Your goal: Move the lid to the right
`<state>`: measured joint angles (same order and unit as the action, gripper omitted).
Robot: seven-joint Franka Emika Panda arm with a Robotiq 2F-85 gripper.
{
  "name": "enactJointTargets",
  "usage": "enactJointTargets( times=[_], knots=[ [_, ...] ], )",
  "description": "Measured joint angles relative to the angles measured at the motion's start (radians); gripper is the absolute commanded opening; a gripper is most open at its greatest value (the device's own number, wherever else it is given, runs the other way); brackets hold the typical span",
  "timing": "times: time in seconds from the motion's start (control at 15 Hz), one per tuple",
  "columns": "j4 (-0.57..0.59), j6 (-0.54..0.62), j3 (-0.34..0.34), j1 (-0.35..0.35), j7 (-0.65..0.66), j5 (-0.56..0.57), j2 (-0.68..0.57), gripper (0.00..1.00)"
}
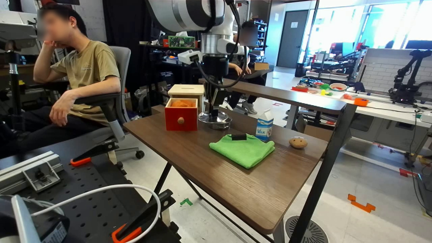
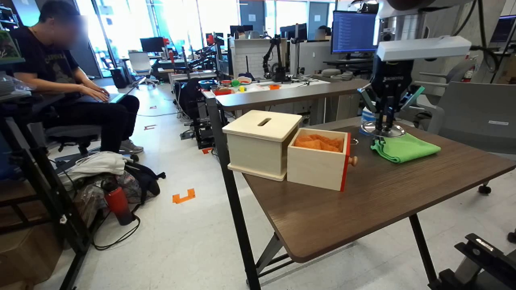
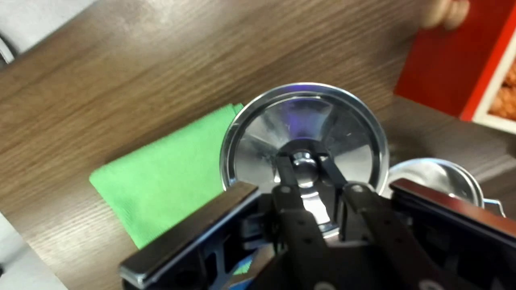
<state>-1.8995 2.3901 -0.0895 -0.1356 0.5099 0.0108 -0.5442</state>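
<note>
Above the surface [image 3: 121,92], inside its edges, the fingers [image 3: 287,174] clasp the lid [image 3: 300,121] by its knob [image 3: 305,169]; farther down lie the cloth [image 3: 169,173] and the uncovered pot [image 3: 435,177]. Lifting looks done; lowering and release seem to remain.

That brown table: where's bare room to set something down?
Free: table between green cloth and nearest corner in an exterior view; also between red-fronted box and the edge its knob faces. Crowded: around the pot, where the gripper holds the lid.
</note>
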Motion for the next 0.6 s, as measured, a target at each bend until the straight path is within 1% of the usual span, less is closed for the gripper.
enactJointTargets(
  times=[0.27, 0.4, 0.6],
  knots=[
    [-0.149, 0.002, 0.000, -0.005, 0.008, 0.002, 0.074, 0.05],
    [-0.195, 0.001, 0.000, -0.010, 0.050, 0.002, 0.085, 0.05],
    [-0.230, 0.000, -0.001, -0.013, 0.147, 0.002, 0.085, 0.05]
  ],
)
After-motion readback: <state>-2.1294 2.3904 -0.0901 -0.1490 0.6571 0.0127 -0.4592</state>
